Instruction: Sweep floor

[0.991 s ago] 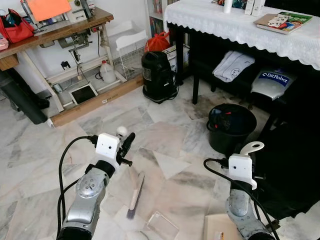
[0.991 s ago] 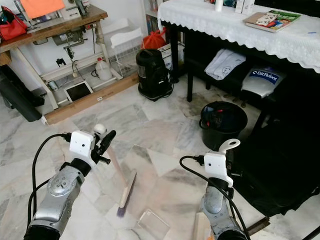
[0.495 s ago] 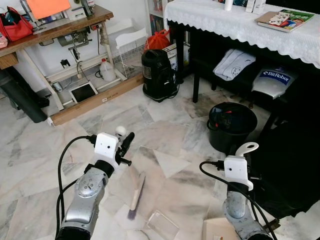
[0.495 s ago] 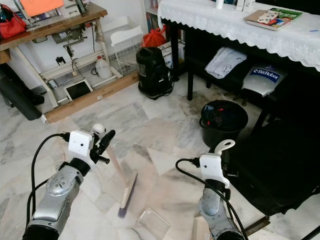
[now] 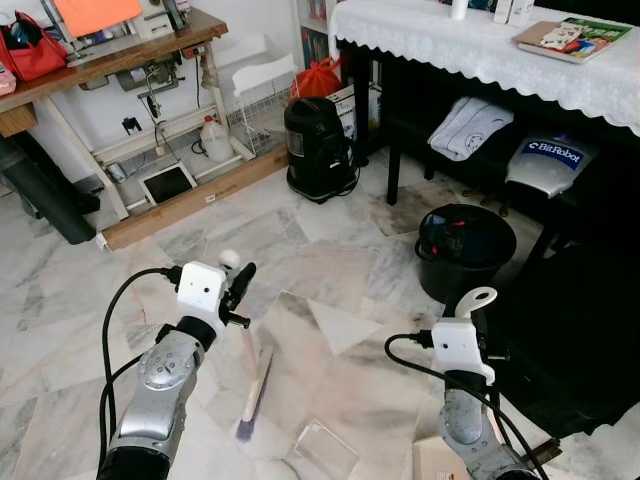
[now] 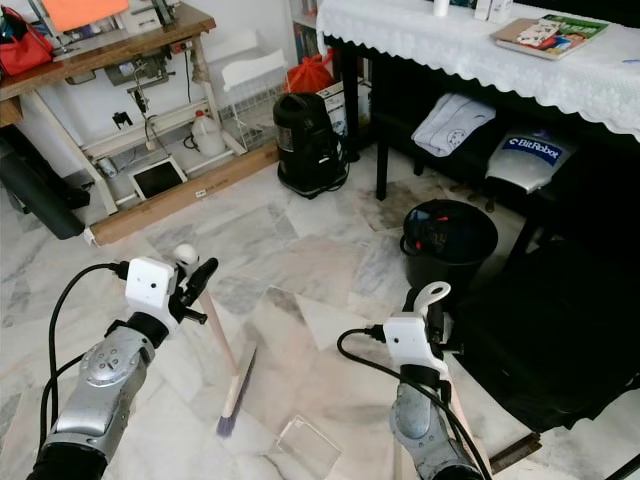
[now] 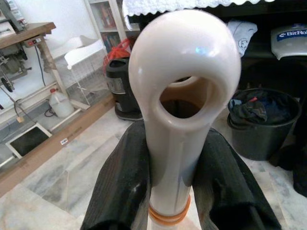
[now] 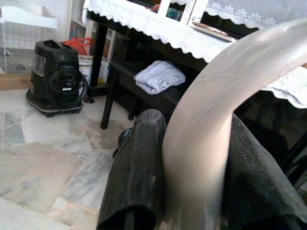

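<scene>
Silver arms (image 5: 160, 385) with white wrist boxes, black looping cables (black-fingered grippers)

Room in home. Grey-white marble tile floor (image 5: 340, 250). Old wooden sewing table (image 5: 110, 55) by wall. Long table with white lace cloth (image 5: 480, 45). Black round bin (image 5: 463, 250). Black vacuum cleaner (image 5: 318, 150).

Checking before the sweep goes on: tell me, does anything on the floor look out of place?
Little stands out. A clear plastic container lies on the marble floor just past the broom head, in the sweeping path. The black bucket stands upright.
</scene>
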{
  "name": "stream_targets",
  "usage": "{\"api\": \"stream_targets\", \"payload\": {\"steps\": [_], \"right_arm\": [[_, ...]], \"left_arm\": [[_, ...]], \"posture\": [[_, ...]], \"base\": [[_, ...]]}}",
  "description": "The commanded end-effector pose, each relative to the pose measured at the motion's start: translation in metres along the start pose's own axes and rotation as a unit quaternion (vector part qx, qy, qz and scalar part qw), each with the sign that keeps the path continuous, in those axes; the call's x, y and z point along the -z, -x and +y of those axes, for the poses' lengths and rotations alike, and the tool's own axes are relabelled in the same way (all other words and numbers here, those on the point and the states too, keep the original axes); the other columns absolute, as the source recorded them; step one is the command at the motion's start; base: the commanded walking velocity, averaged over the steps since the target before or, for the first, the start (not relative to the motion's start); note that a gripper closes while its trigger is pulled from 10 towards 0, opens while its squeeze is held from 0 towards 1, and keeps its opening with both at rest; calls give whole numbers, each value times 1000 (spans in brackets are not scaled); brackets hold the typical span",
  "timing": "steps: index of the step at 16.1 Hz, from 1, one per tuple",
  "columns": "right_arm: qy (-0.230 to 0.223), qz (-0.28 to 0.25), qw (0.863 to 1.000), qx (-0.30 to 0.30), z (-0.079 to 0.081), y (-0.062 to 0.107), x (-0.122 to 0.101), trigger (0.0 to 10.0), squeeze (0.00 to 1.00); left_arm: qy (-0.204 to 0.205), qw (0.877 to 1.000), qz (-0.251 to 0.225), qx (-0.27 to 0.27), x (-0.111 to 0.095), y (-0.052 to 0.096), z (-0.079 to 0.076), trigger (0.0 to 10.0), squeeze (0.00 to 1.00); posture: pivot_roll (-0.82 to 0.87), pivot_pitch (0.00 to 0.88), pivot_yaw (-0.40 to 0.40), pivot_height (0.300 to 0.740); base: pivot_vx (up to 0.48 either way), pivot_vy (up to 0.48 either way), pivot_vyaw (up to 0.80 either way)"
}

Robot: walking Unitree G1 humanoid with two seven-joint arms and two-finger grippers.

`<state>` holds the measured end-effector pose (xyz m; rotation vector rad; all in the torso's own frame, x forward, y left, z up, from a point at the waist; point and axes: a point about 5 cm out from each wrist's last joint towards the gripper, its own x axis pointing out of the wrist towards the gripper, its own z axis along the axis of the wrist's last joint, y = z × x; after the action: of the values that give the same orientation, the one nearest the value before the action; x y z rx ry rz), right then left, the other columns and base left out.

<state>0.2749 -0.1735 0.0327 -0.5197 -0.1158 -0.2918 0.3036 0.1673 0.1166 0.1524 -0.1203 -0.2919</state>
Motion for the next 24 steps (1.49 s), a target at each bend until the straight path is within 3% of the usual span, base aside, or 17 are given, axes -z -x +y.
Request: {"api": "stream_targets", "payload": {"steps": [1, 4, 10, 14, 17, 20, 24], "right_arm": [[13, 29, 999, -19, 6, 11, 11, 10000, 0], [4, 49, 999, -18, 7, 15, 14, 10000, 0], [-59, 139, 989, 6, 7, 23, 29, 10000, 0], [-97, 154, 983, 33, 1, 19, 30, 10000, 0], [-87, 70, 991, 71, -20, -7, 12, 10000, 0], [-88, 23, 994, 64, -22, -18, -2, 10000, 0], [-53, -57, 996, 40, -18, -32, -28, 10000, 0]], "left_arm": [[-17, 1000, -14, -1, -8, -2, 6, 10000, 0], [-18, 1000, -13, 2, -7, -3, 5, 10000, 0], [-19, 1000, -8, 6, -5, -4, 3, 10000, 0], [-19, 1000, -12, 5, -6, -4, 4, 10000, 0], [-20, 1000, -17, 1, -8, -4, 5, 10000, 0], [-21, 1000, -20, 3, -9, -4, 5, 10000, 0], [-24, 999, -24, 1, -12, -5, 8, 10000, 0]], "posture": [[-23, 96, 141, 740], [-24, 96, 142, 740], [-25, 95, 140, 740], [-22, 92, 137, 740], [-27, 91, 135, 740], [-25, 94, 134, 740], [-21, 99, 135, 740]], "base": [[0, 0, 0], [0, 0, 0], [0, 0, 0], [0, 0, 0], [0, 0, 0], [0, 0, 0], [0, 0, 0]]}}
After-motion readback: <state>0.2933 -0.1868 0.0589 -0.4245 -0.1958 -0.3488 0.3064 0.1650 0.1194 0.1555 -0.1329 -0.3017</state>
